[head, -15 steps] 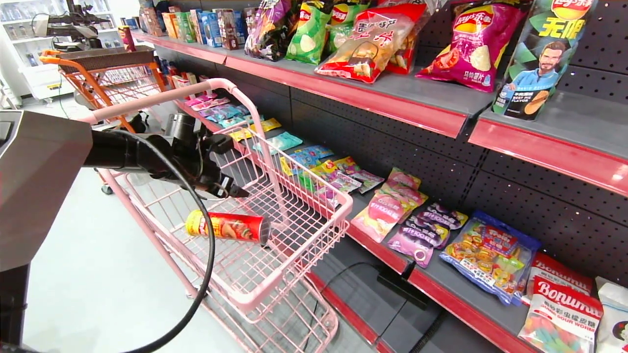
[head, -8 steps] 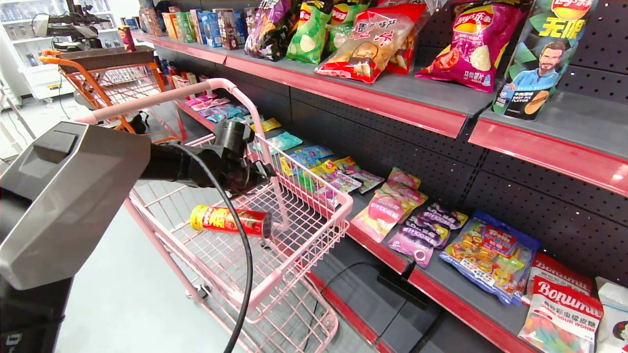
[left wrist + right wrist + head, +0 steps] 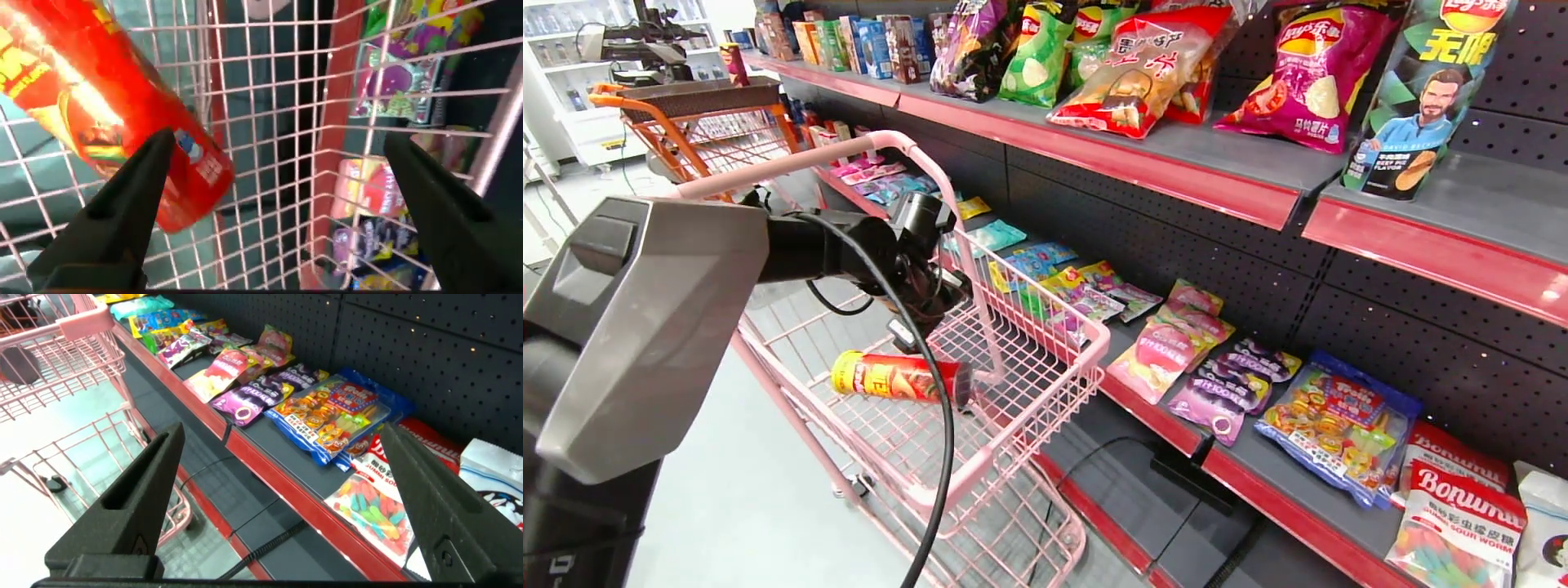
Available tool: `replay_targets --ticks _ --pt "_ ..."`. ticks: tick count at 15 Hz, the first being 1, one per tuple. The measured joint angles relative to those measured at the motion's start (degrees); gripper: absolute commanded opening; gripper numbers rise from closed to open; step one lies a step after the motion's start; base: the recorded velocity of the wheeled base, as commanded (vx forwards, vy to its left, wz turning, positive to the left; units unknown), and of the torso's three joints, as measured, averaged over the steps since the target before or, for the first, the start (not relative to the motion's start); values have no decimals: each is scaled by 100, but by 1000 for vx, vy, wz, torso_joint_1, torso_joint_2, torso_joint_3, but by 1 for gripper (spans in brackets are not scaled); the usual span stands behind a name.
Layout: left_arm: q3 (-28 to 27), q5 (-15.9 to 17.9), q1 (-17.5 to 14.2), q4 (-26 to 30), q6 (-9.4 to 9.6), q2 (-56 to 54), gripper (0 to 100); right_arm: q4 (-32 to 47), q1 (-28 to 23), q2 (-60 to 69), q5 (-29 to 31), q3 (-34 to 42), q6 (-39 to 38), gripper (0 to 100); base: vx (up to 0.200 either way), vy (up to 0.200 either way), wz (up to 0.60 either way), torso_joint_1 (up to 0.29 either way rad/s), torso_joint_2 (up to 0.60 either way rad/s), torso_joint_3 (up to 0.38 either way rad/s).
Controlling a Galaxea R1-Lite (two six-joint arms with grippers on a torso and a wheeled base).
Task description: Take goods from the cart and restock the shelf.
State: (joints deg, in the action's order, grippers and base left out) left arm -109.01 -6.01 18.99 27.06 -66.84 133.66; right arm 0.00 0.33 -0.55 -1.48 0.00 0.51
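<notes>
Can [image 3: 898,377] lying sideways on cart [image 3: 1094,343] floor. Left claw [image 3: 278,139] spread wide just above it. Light, stiff, slick tube, probably rolls; grab mid-body across axis. Right claw [image 3: 282,429] wide, empty.

Left gripper [image 3: 913,322]: has shifted a little over the cart [image 3: 1104,336] and turned, ending just above the can [image 3: 894,377].
Can: possibly rocked slightly.

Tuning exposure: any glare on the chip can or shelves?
Left wrist view: chip can washed out by glare along its side. Head view: can evenly lit, glare spot far right on red shelf edge. Right wrist view: candy bags evenly lit.
</notes>
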Motion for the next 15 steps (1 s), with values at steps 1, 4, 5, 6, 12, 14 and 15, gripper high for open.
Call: replay_targets --ticks 1,4,5,6,12,14,15 --pt "-23 5 -9 252 -163 -59 100 -2 -4 -2 2 0 0 100 0 0 0 0 0 0" --pt "-44 115 -63 851 -577 -256 100 -5 -9 4 0 0 0 100 0 0 0 0 0 0" --pt "-45 200 -100 1018 -755 -299 100 -2 -11 9 0 0 0 100 0 0 0 0 0 0" --pt "-52 325 -207 1092 -963 -332 100 -2 -15 15 0 0 0 100 0 0 0 0 0 0" --pt "101 557 -889 1178 -1319 -251 100 0 -15 28 0 0 0 100 0 0 0 0 0 0" --pt "190 535 -963 1119 -1297 -196 100 0 -20 28 0 0 0 100 0 0 0 0 0 0" --pt "215 550 -1001 1046 -1280 -160 100 -2 -12 28 0 0 0 100 0 0 0 0 0 0"
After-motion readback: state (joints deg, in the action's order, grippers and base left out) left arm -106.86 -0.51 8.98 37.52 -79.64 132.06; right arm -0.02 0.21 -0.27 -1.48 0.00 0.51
